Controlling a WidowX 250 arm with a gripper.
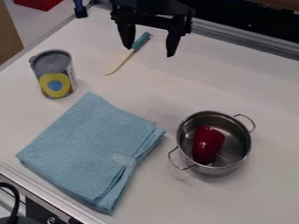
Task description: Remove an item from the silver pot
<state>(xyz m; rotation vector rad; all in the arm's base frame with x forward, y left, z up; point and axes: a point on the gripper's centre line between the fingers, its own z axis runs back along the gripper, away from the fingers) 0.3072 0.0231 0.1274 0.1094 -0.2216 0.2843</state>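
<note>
Camera view, looking down at a slant on a white work surface [265,192]. At the far side, near the centre, a black two-finger gripper [149,51] hangs down, its fingers spread well apart in a released state.

To the right, toward the near side, a round silver metal pot [234,148] stands upright. It has two thin wire handles, one at its far right side and one at its near left. The task's thing, a glossy dark red item with a rounded, tapering shape [205,145], is inside the pot, just left of the middle of its floor.

On the left, near the pot but apart from it, lies a folded light blue textured cloth [88,146], with a narrow strip along its right side. Beyond the cloth, at the far left, an upright cylindrical can with a grey top and a yellow and blue label [55,76] stands near its far corner. To the right of the can, a slender spatula with a teal handle and a cream blade [140,42] lies at a slant, handle toward the far side. A metal edge [43,192] borders the surface at the near left.
</note>
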